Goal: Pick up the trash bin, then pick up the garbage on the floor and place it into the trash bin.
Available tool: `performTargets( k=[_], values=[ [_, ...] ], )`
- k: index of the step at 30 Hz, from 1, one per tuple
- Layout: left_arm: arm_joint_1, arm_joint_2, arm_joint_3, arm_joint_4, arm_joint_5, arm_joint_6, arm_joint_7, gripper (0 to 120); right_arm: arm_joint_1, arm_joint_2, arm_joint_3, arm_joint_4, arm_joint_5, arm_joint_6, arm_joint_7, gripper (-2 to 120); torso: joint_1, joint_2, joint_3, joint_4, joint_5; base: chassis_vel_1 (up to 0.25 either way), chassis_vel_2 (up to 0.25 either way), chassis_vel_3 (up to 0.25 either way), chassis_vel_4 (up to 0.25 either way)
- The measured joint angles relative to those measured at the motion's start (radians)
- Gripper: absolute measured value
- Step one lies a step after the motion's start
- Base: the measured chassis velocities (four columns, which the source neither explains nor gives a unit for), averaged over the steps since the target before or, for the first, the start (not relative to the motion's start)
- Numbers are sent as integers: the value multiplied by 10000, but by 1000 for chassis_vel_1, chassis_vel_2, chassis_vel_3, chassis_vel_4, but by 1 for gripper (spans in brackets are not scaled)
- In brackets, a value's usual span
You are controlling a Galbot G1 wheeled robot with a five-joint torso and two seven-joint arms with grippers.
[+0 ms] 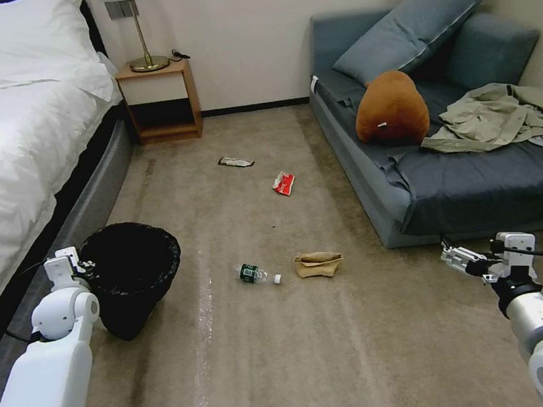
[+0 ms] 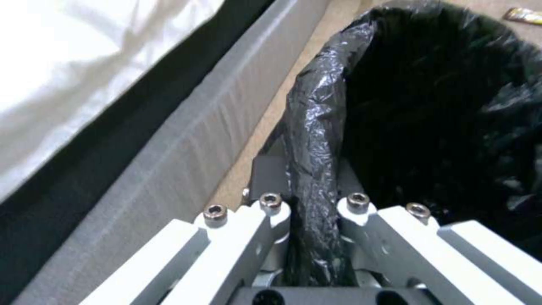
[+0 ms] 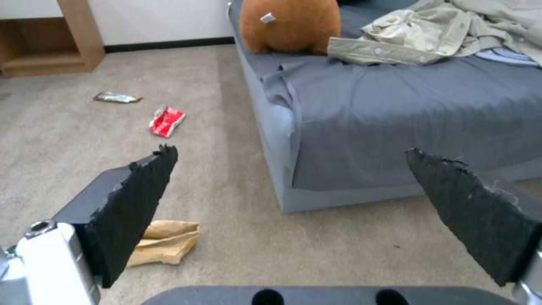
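The black trash bin (image 1: 131,273) tilts on the carpet beside the bed, its crinkly bag folded over the rim (image 2: 316,140). My left gripper (image 1: 85,269) is shut on that rim, one finger inside and one outside. On the floor lie the clear bottle (image 1: 257,274), crumpled brown paper (image 1: 318,264), red-white packet (image 1: 284,183) and dark wrapper (image 1: 235,162). My right gripper (image 1: 452,254) hangs open at the right, in front of the sofa. Its wrist view shows the brown paper (image 3: 164,243), red packet (image 3: 167,120) and wrapper (image 3: 117,98).
A white bed (image 1: 7,143) runs along the left, with a wooden nightstand (image 1: 159,98) and lamp at the back. A grey sofa (image 1: 467,186) at the right holds a brown plush toy (image 1: 391,109) and olive clothing (image 1: 505,115). Open carpet lies between.
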Motion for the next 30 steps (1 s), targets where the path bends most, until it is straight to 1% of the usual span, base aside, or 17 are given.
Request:
performTargets(
  k=[2, 4, 5, 7, 8, 10, 11, 13, 14, 15, 16, 17, 19, 23, 24, 25, 30],
  values=[
    [16, 10, -17, -37, 22, -23, 5, 4, -3, 0, -12, -4, -13, 3, -2, 100, 0, 0, 0, -1, 0, 0, 0, 0, 0],
    [180, 60, -126, -308, 114, -162, 65, 4, -8, -5, -65, -29, -63, 16, -13, 100, -1, 1, 0, -2, 0, 0, 0, 0, 0],
    [180, 60, -126, -308, 114, -162, 65, 4, -8, -5, -65, -29, -63, 16, -13, 100, -1, 1, 0, -2, 0, 0, 0, 0, 0],
    [493, 184, -270, -856, 193, -241, 92, 4, -8, -8, -156, -87, -132, 55, -36, 100, -1, 0, 0, -2, 0, 0, 0, 0, 0],
    [493, 184, -270, -856, 193, -241, 92, 4, -8, -8, -156, -87, -132, 55, -36, 100, -1, 0, 0, -2, 0, 0, 0, 0, 0],
    [781, 334, -369, -1579, 141, -188, 81, 4, 54, -7, -297, -172, -214, 94, -47, 100, 0, 0, 0, -1, 0, 0, 0, 0, 0],
    [781, 334, -369, -1579, 141, -188, 81, 4, 54, -7, -297, -172, -214, 94, -47, 100, 0, 0, 0, -1, 0, 0, 0, 0, 0],
    [1165, 554, -503, -2791, -253, 88, -93, 4, 230, -4, -569, -402, -349, 117, -53, 100, -1, 0, 0, -2, -1, 0, 0, 0, 0],
    [1165, 554, -503, -2791, -253, 88, -93, 4, 230, -4, -569, -402, -349, 117, -53, 100, -1, 0, 0, -2, -1, 0, 0, 0, 0],
    [1259, 622, -569, -3172, -375, 168, -171, 4, 296, -7, -668, -511, -374, 124, -54, 100, -1, 0, 0, -3, 1, 0, 0, 0, 0],
    [1417, 729, -668, -3740, -523, 249, -294, 4, 418, -45, -835, -722, -374, 131, -55, 100, -1, 0, 0, -3, 2, 0, 0, 0, 0],
    [1417, 729, -668, -3740, -523, 249, -294, 4, 418, -45, -835, -722, -374, 131, -55, 100, -1, 0, 0, -3, 2, 0, 0, 0, 0],
    [1602, 855, -721, -4155, -544, 264, -360, 4, 527, -164, -954, -1053, -334, 263, -61, 100, -1, 0, 0, -1, 2, 0, 0, 0, 0],
    [1643, 971, -677, -4336, -563, 265, -348, 4, 437, -197, -796, -1287, -348, 497, -105, 100, 0, 1, 0, -4, -1, 0, 0, 0, 0],
    [1799, 1078, -682, -4492, -598, 229, -291, 4, 443, -174, -776, -1454, -422, 636, -110, 100, -1, 0, 0, -5, 2, 0, 0, 0, 0],
    [1910, 1138, -698, -4571, -614, 207, -245, 4, 459, -137, -807, -1543, -461, 691, -112, 100, -1, 0, 0, -2, 0, 0, 0, 0, 0],
    [2058, 1257, -793, -4753, -730, 174, -230, 4, 497, -14, -924, -1847, -503, 893, -109, 100, -1, 0, 0, -4, 1, 0, 0, 0, 0]
  ],
)
